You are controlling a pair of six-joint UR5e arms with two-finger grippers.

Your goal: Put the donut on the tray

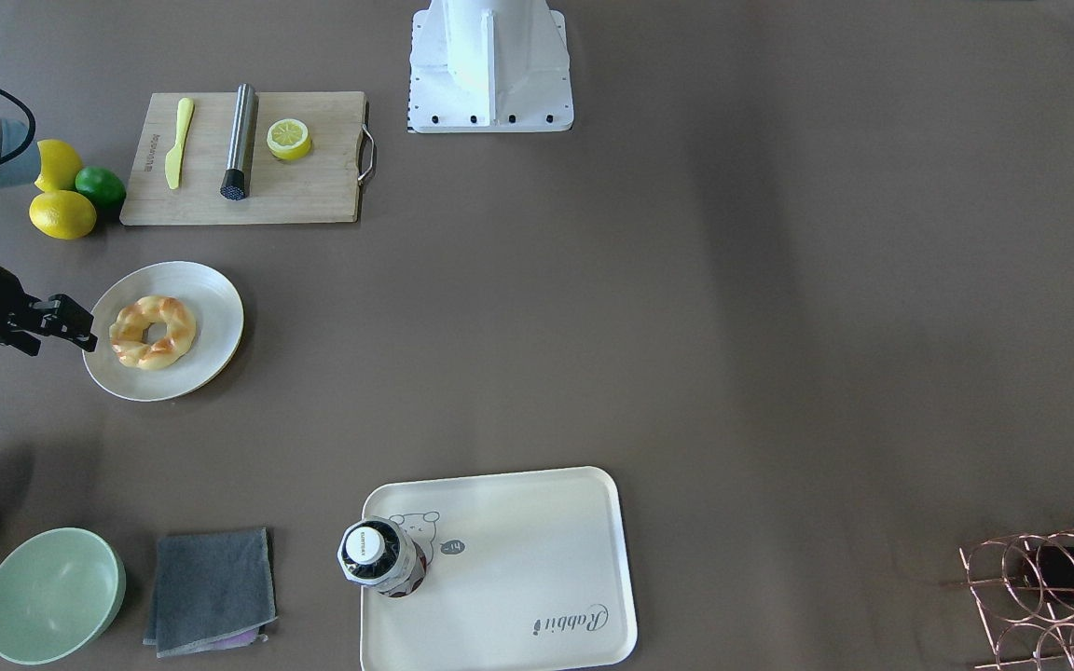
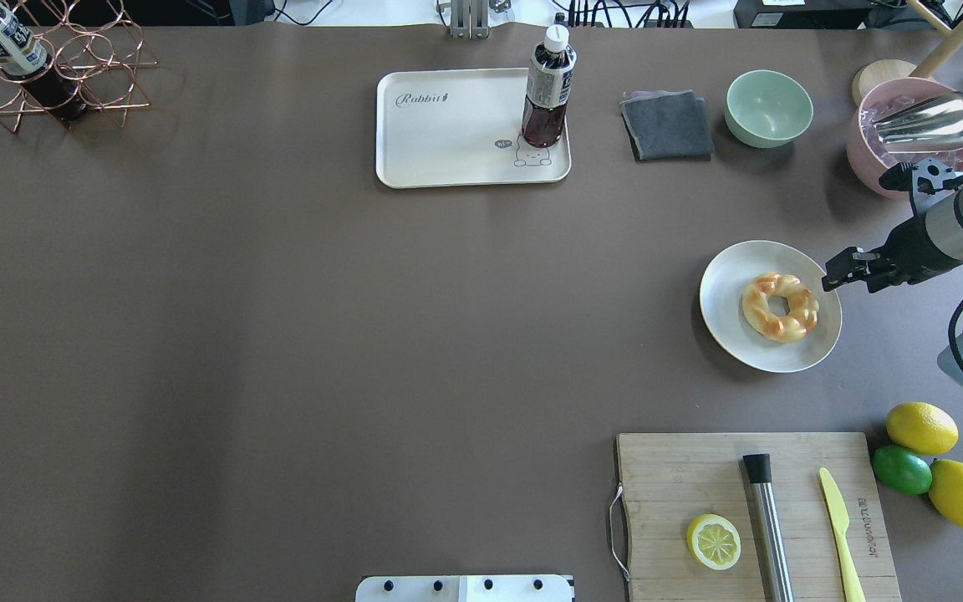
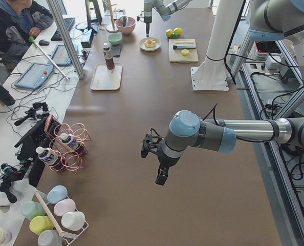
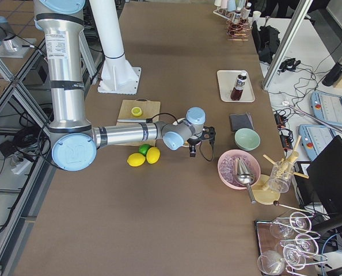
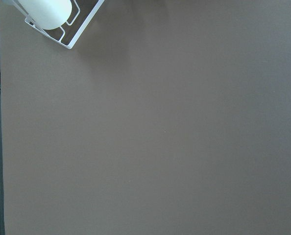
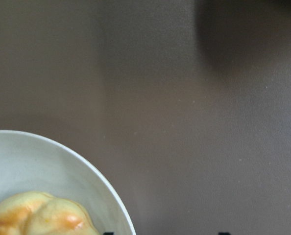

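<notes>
The donut [image 1: 153, 332], a twisted pale-yellow ring with browned patches, lies on a round white plate [image 1: 215, 298]; it also shows in the overhead view [image 2: 780, 307] and the right wrist view [image 6: 37, 215]. My right gripper [image 1: 80, 328] hovers at the plate's outer rim, beside the donut, open and empty. The cream tray [image 1: 518, 568] with the "Rabbit" script sits far along the table [image 2: 440, 134], with a dark drink bottle [image 1: 380, 557] standing on its bear corner. My left gripper [image 3: 159, 177] hangs over bare table far from both; it is open.
A wooden cutting board [image 2: 699, 493] holds a lemon half [image 2: 714, 541], a metal cylinder and a yellow knife. Two lemons and a lime [image 2: 902, 469] lie beside it. A green bowl [image 2: 769, 107], a grey cloth [image 2: 667, 125], a pink bowl with a scoop [image 2: 920, 134] and a copper wire rack [image 2: 47, 75] line the far edge.
</notes>
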